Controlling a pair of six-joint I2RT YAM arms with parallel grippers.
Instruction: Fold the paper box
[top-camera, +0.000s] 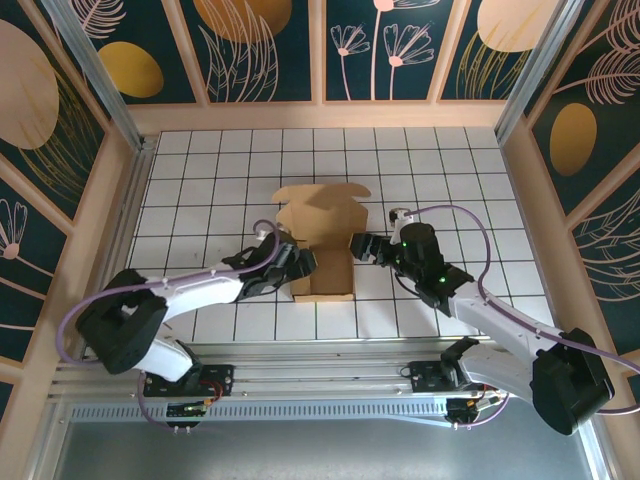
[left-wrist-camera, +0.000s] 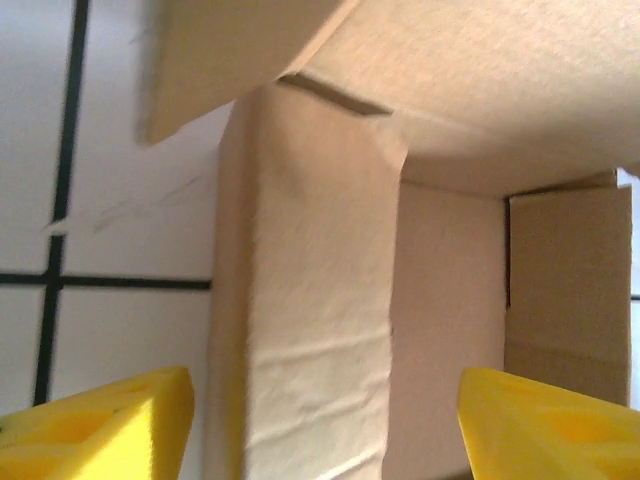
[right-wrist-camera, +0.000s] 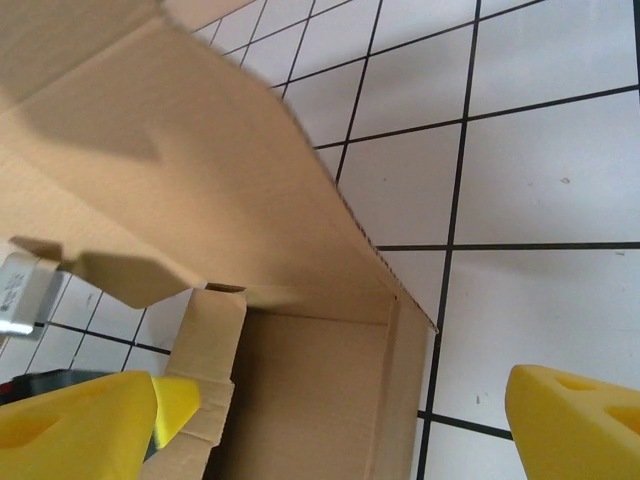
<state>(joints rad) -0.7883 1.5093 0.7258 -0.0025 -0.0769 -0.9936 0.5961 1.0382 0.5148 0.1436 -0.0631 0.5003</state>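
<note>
**Item 1. Left end effector** (top-camera: 303, 264): lies low on the white gridded surface (top-camera: 200, 160), at the box's 8 o'clock, pointing toward 3 o'clock. State: released. In the left wrist view its yellow fingertips (left-wrist-camera: 100, 425) stand wide apart, with an upright side wall of cardboard between them; no contact with either pad can be made out.

**Item 2. Paper box** (top-camera: 322, 212): plain brown cardboard at the middle of the surface, between the two end effectors and partly formed. It has a shallow tray at the 6 o'clock end with raised side walls. A large lid panel with side tabs spreads toward 12 o'clock and stands tilted over the tray in both wrist views. Contents: the visible part of the interior shows bare cardboard floor, partly shadowed. One loose side flap (right-wrist-camera: 205, 370) stands up at the tray's inner corner.

**Item 3. Right end effector** (top-camera: 358, 245): at the box's 3 o'clock, pointing toward 9 o'clock. State: released. Its yellow fingertips (right-wrist-camera: 580, 420) are spread wide, straddling the tray's near wall, one over the tray and one over bare tile.
</note>
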